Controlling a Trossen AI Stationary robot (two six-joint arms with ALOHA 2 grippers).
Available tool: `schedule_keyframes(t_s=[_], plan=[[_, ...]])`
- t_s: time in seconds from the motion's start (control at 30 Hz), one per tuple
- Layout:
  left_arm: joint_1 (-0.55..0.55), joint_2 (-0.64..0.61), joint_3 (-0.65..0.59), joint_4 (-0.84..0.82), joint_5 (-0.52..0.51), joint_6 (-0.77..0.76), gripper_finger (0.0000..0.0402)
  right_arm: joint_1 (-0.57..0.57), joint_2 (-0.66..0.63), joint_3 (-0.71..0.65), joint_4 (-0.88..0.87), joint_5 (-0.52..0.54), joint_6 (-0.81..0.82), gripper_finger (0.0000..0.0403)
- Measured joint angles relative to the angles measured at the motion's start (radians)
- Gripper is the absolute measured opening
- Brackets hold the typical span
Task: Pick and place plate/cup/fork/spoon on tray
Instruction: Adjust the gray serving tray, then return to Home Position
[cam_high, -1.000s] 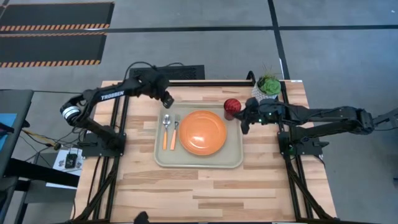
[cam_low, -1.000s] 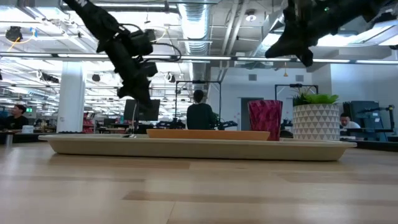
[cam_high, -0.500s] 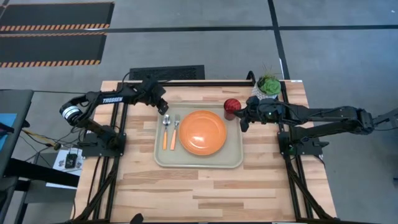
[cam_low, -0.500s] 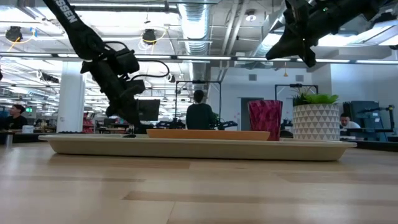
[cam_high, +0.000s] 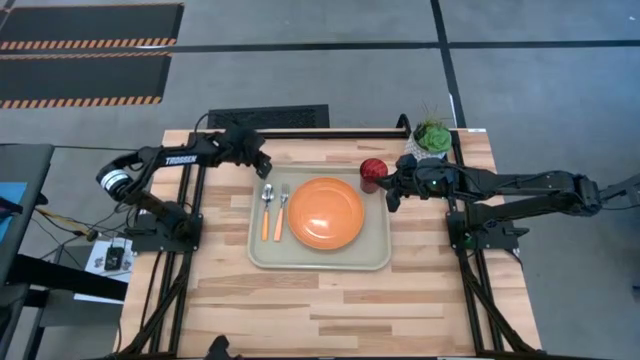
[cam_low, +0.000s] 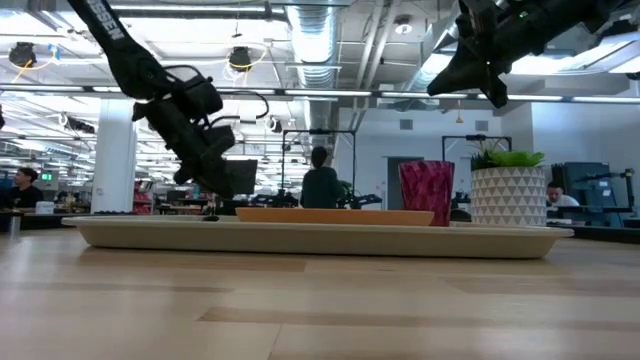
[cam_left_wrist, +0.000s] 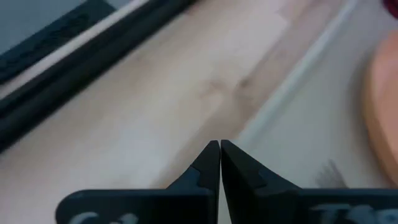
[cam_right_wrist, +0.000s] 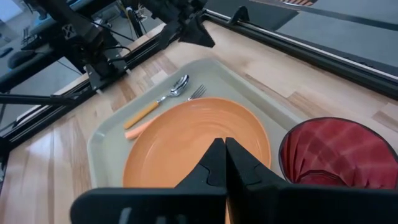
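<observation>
The beige tray (cam_high: 375, 255) lies mid-table. The orange plate (cam_high: 326, 213) lies flat in it, also in the right wrist view (cam_right_wrist: 180, 140). The spoon (cam_high: 267, 205) and the fork (cam_high: 281, 208) lie side by side on the tray, left of the plate. The red cup (cam_high: 373, 173) stands upright at the tray's far right corner. My left gripper (cam_high: 265, 167) is shut and empty above the tray's far left corner (cam_left_wrist: 220, 144). My right gripper (cam_high: 391, 200) is shut and empty, high beside the cup (cam_right_wrist: 224, 142).
A white pot with a green plant (cam_high: 432, 138) stands at the table's far right corner, behind the right arm. A black bar (cam_high: 300, 130) runs along the table's far edge. Bare wood (cam_high: 320, 310) lies near of the tray.
My left gripper has gone down toward the tray's far left corner and stays shut. The plate, cup, fork and spoon have not moved.
</observation>
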Motion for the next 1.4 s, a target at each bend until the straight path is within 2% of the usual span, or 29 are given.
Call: schedule_keyframes(t_s=[0.33,0.63,0.9,1.1,1.27,1.4], plan=[[0.034,0.12,0.0,0.04,0.065,-0.002,0.0,0.0,0.0,0.0,0.0,0.002,0.017,0.0006],[0.023,0.121,0.0,0.026,0.113,0.006,0.0,0.0,0.0,0.0,0.0,0.002,0.027,0.0006],[-0.002,0.118,0.0,0.013,0.117,0.003,0.0,0.0,0.0,0.0,0.0,0.002,0.024,0.0006],[0.002,0.034,0.0,-0.055,0.126,0.017,0.0,0.0,-0.001,0.0,0.0,-0.006,-0.015,0.0006],[0.003,-0.072,-0.003,-0.108,0.193,0.023,0.0,-0.033,-0.003,0.0,0.003,-0.121,-0.093,0.0008],[-0.011,-0.178,-0.046,-0.063,0.248,0.022,0.0,-0.09,-0.003,0.0,0.035,-0.288,-0.2,0.0007]])
